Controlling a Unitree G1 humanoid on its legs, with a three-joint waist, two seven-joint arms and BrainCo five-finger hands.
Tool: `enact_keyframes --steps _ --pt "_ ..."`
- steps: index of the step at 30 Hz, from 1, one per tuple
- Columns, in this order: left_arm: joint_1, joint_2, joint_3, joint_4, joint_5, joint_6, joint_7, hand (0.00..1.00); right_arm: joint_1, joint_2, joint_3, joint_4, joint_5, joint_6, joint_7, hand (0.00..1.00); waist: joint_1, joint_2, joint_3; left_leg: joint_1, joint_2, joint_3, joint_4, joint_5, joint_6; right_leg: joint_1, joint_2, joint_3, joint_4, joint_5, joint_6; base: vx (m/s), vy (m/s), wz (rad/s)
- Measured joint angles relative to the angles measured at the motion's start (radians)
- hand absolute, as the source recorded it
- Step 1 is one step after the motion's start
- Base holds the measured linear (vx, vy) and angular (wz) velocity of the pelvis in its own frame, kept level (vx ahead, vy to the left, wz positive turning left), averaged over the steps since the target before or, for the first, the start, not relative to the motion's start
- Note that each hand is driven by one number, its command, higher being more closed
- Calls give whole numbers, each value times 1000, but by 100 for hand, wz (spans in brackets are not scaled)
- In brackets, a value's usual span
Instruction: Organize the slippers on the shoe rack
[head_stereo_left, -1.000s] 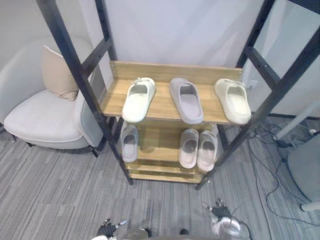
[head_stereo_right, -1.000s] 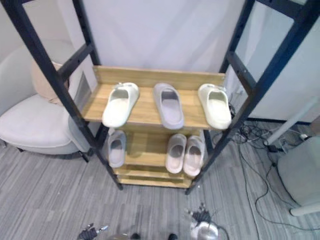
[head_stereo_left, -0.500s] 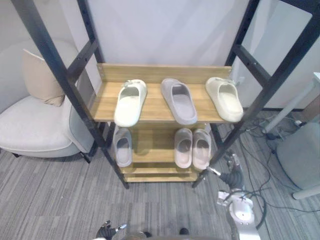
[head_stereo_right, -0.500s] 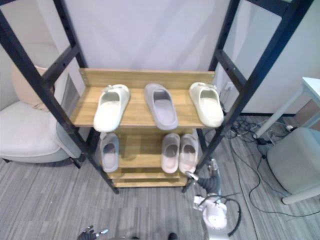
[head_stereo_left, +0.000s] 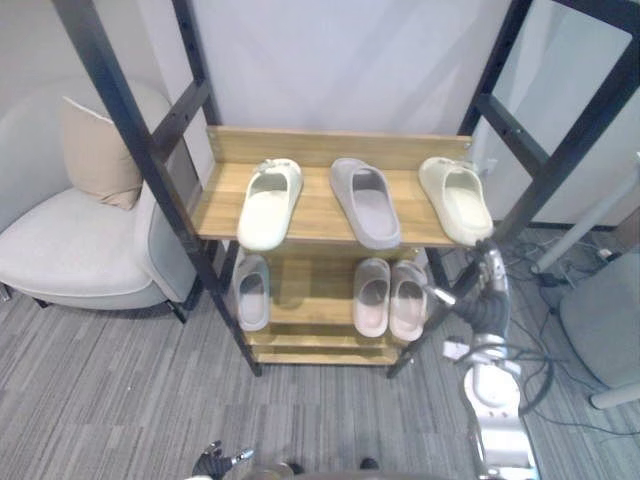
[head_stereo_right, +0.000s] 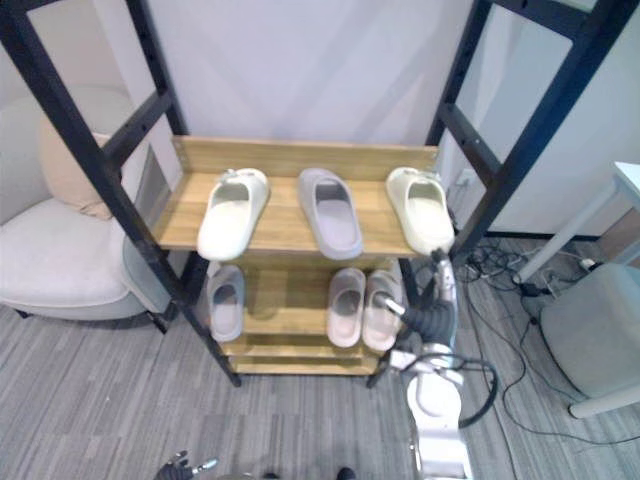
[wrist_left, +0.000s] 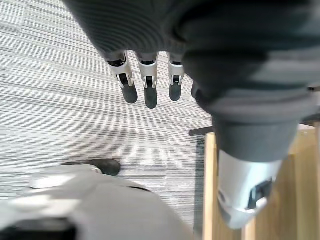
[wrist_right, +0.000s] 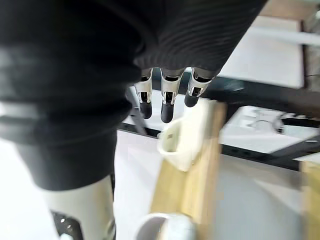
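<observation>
The shoe rack's (head_stereo_left: 330, 222) top shelf carries a cream slipper (head_stereo_left: 268, 203) on the left, a grey slipper (head_stereo_left: 364, 201) in the middle and a second cream slipper (head_stereo_left: 455, 198) on the right. On the lower shelf lie a grey slipper (head_stereo_left: 251, 291) and a pinkish pair (head_stereo_left: 373, 296), side by side. My right hand (head_stereo_left: 484, 295) is raised before the rack's right front post, just below the right cream slipper (wrist_right: 182, 137), open, with straight fingers (wrist_right: 167, 102) holding nothing. My left hand (head_stereo_left: 215, 460) hangs low over the carpet, its fingers (wrist_left: 145, 90) open too.
A pale armchair (head_stereo_left: 80, 240) with a beige cushion (head_stereo_left: 98, 155) stands left of the rack. A grey seat (head_stereo_left: 605, 320) and a white table leg (head_stereo_left: 585, 225) stand at the right, with loose cables (head_stereo_left: 545, 265) on the floor behind the rack's right side.
My right arm has risen from near the floor to the rack's right front post, by the right cream slipper. The camera has shifted. The slippers and my left hand have stayed put.
</observation>
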Motion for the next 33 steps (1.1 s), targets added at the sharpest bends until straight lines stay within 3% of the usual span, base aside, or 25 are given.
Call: enact_keyframes --steps 6,18,26,33 --pt "9 0 2 -2 0 0 -5 0 -135 -69 -41 20 17 3 -9 0 31 -6 6 -17 -7 -14 0 6 11 -10 -5 -11 1 0 1 38 10 9" --pt "10 0 18 -21 -5 -1 -7 0 -500 -216 -29 379 92 61 -31 0 67 -16 30 -56 -12 -50 2 11 18 -41 -9 -41 15 1 0 5 -1 8" --pt "8 0 23 -39 -13 -1 -7 0 -692 -262 -25 566 92 91 -58 0 93 -22 61 -87 -22 -58 1 21 28 -71 -17 -59 14 3 -4 -6 4 3" --pt "6 0 31 -58 -32 -1 -5 0 -874 -281 23 692 92 119 -63 0 96 -27 96 -120 -23 -74 3 30 35 -91 -19 -73 8 18 -23 -4 15 8"
